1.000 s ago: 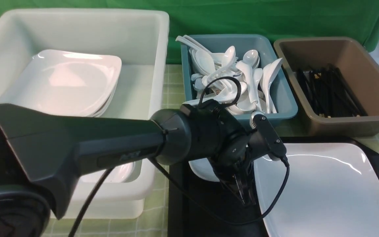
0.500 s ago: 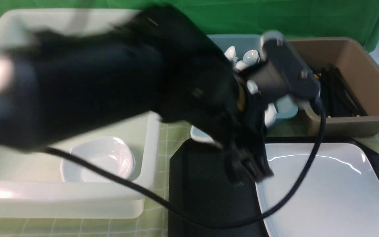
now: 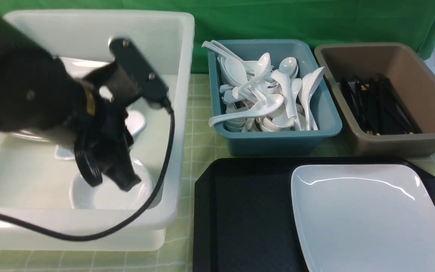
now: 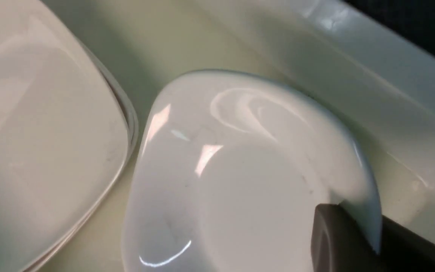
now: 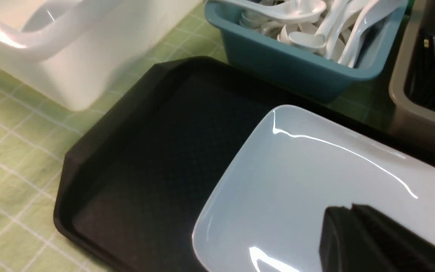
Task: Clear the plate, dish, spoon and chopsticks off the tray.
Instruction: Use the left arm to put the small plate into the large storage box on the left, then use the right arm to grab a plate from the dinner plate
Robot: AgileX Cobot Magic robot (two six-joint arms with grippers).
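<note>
Shows the left gripper (image 4: 372,241) pinched narrow on the rim of the dish (image 4: 240,177), with one finger (image 4: 334,241) inside the bowl and the other outside, a rim grip most likely chosen for a bowl too wide to span. Holds the dish inside the white tub (image 3: 182,98), with the tub wall just past the outer finger and a stack (image 4: 43,132) of plates across the dish from the fingers, probably to join crockery of its kind. Shows it hanging free, not touching the tub floor. Shows the right gripper (image 5: 349,230) closed and empty, hovering with the plate (image 5: 315,173) right beneath its fingertips, seemingly waiting. Shows that plate flat on the tray (image 5: 153,151), the only thing in sight there. Beyond those fingers, shows a teal tub (image 3: 278,138) heaped with spoons (image 3: 274,102) and a brown tub (image 3: 421,145) of chopsticks (image 3: 376,105), sorted by kind.
</note>
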